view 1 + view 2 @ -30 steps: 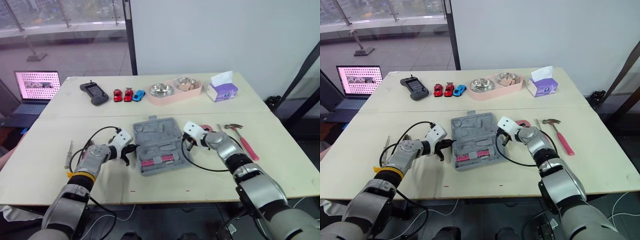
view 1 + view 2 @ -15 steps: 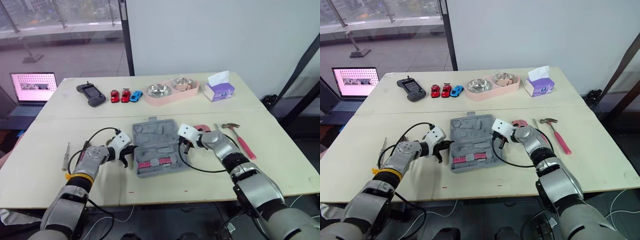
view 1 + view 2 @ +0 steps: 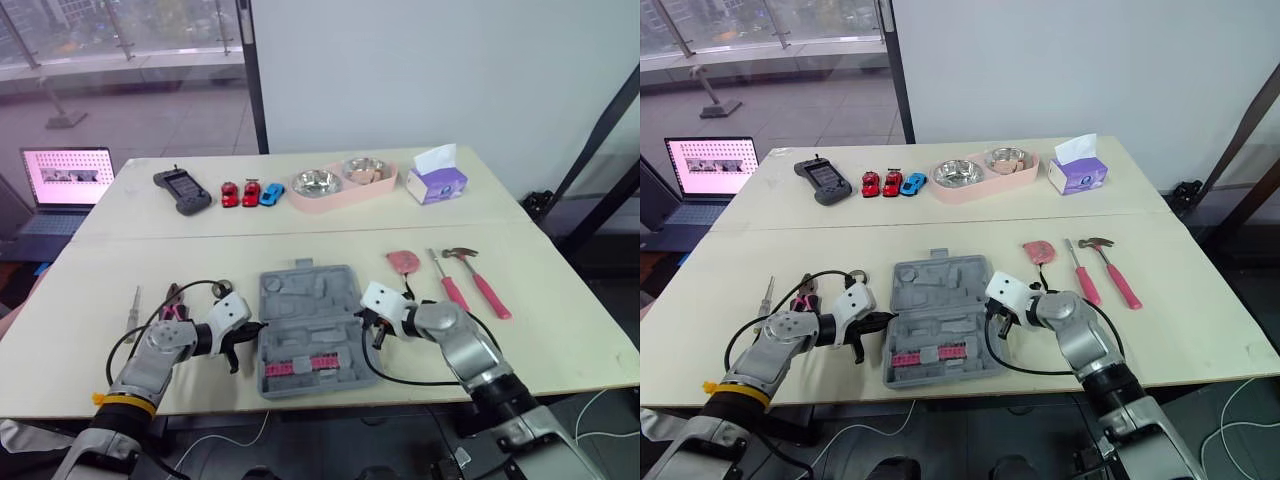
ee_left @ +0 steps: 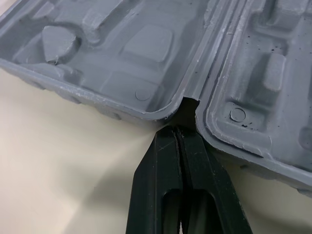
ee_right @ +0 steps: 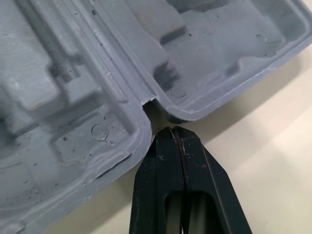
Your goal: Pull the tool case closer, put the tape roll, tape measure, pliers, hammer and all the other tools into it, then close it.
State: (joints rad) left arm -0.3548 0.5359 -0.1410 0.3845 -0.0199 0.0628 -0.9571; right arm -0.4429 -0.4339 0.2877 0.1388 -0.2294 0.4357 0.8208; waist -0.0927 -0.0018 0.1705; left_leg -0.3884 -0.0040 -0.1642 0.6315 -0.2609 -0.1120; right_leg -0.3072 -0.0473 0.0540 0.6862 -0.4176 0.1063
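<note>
While tool case (image 3: 308,318) lies open | L grip (image 4: 178,127) clenched, tip at hinge notch | R grip (image 5: 177,129) clenched, opp. notch

Bright, even daylight from windows (image 3: 120,30) beyond the tool case (image 3: 300,300); soft shadow just beside its edge on the pale tabletop (image 3: 560,340).

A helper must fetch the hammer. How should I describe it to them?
On the near table, right of the grey tool case, lie a pink tape measure and two pink-handled tools. The hammer is rightmost, with a metal head across its end, unlike the slimmer screwdriver.
</note>
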